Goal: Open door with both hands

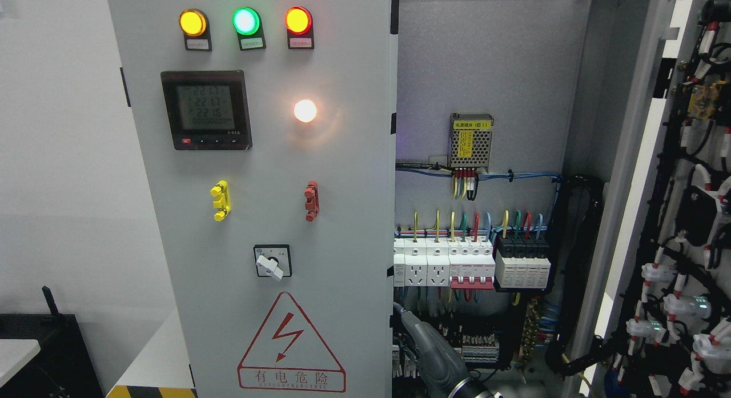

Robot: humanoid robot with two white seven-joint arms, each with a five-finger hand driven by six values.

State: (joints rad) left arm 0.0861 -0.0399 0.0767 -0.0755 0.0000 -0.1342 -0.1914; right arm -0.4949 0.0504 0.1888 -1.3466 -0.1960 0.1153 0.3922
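The cabinet's left door is closed and carries three indicator lamps, a meter, a yellow handle and a red handle. The right door stands swung wide open at the picture's right, its wired inner side facing left. My right hand, grey, rises from the bottom edge just right of the middle. It sits inside the open cabinet with its tip against the left door's free edge. Its front is partly hidden by that edge.
Inside the cabinet are a power supply, a row of breakers and sockets and bundled wires. A rotary switch and a red warning triangle sit low on the left door. A black stand is at lower left.
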